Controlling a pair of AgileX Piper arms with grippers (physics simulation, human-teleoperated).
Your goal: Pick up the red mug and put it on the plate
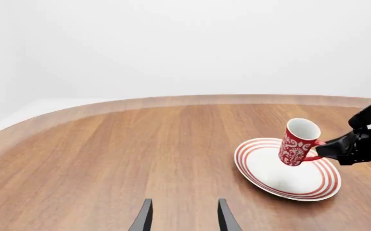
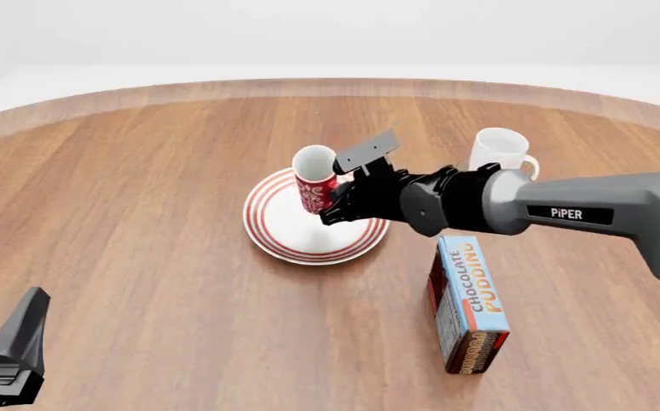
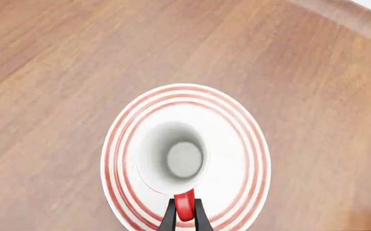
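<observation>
While clamped by its red handle in the right gripper (image 2: 336, 208), red mug (image 2: 315, 178) tilted over the plate (image 2: 278, 231), directly ahead of the fingers. Left gripper (image 1: 184, 216) parted, holding nothing, low above bare counter (image 2: 135, 214), well apart from both.

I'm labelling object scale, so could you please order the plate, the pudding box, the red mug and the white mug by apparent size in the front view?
1. plate, widest.
2. pudding box, though nearer the camera.
3-4. red mug and white mug: too similar to rank, the red one tilted in the right gripper.
</observation>
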